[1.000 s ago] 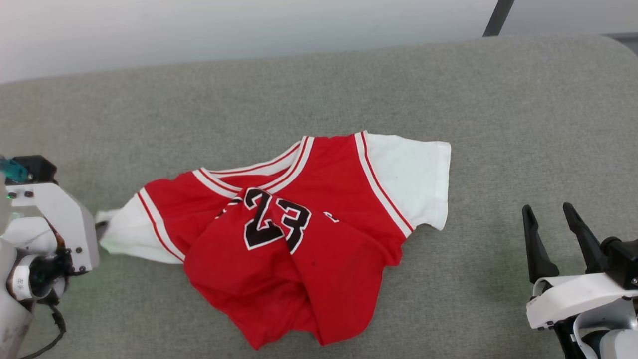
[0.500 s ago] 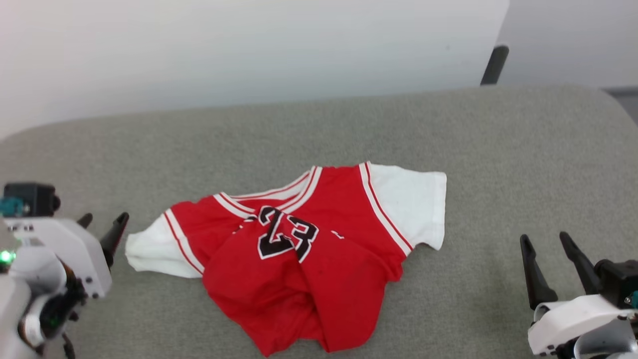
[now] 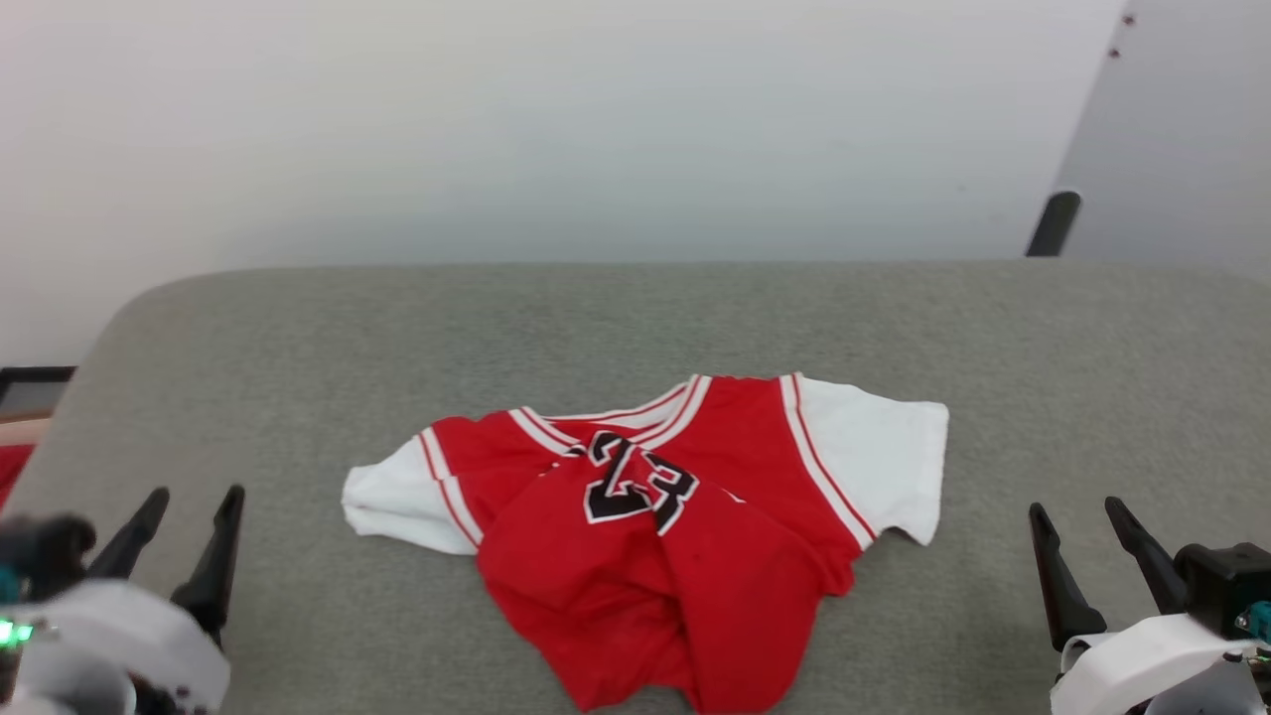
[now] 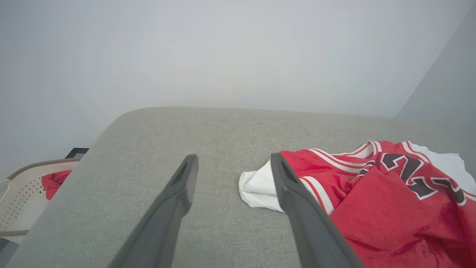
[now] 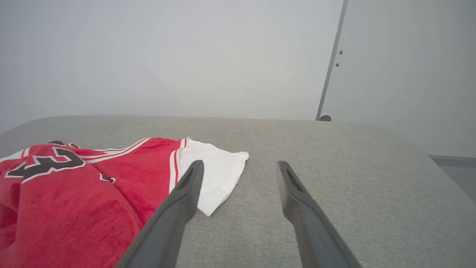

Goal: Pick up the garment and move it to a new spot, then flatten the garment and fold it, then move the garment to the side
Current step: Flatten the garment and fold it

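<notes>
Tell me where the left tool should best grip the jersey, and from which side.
Grip the white sleeve nearest the left tool, at its outer hem, coming from the left, low over the grey surface. It sticks out free of the crumpled red body of the garment, its bunched edge facing the open tool.

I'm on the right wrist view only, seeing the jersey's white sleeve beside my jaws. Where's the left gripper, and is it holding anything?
Observer: The left gripper stands open and empty, short of the other white sleeve of the jersey, not touching it.
Operator: Anything past that end of the padded surface?
Observer: A pale perforated basket sits beside the padded grey surface, holding a red cloth.
</notes>
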